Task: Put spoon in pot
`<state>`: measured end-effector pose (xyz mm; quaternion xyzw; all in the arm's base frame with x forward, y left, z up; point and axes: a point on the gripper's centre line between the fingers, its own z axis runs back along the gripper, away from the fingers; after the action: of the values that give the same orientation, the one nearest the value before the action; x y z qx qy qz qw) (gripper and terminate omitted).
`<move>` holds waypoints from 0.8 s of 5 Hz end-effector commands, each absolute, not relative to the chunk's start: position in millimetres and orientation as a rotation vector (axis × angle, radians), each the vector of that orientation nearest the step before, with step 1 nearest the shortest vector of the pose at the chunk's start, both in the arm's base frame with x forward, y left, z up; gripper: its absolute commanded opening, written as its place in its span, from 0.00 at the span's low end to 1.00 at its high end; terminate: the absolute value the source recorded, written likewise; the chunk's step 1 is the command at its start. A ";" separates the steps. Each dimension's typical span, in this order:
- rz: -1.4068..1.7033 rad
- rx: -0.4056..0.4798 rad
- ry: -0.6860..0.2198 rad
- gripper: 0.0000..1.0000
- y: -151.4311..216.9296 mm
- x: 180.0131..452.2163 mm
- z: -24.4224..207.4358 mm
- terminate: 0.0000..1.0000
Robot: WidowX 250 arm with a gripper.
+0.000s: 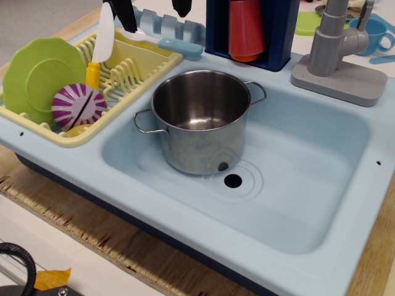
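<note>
The spoon lies on the back rim of the yellow drying rack, with its light-blue handle pointing right and its whitish bowl end to the left. My gripper hangs above it at the top edge of the view, open, with the two black fingers wide apart. The left fingertip is just by the spoon's bowl end. The steel pot stands upright and empty in the left part of the light-blue sink basin, in front of and below the spoon.
The yellow rack holds a green plate, a purple-and-white sliced toy and a white-bladed utensil with a yellow handle. A red cup sits in a dark-blue holder behind the pot. The grey faucet and a blue cup are at the back right.
</note>
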<state>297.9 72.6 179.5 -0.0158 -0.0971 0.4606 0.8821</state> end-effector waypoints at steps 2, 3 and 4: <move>0.974 -0.025 -0.230 1.00 71.8 308.4 174.7 0.00; 0.993 -0.050 -0.293 1.00 73.0 311.2 173.7 0.00; 1.006 -0.066 -0.285 1.00 74.1 313.0 165.9 0.00</move>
<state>314.7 69.6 154.6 -0.0273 -0.1164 0.4714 0.8738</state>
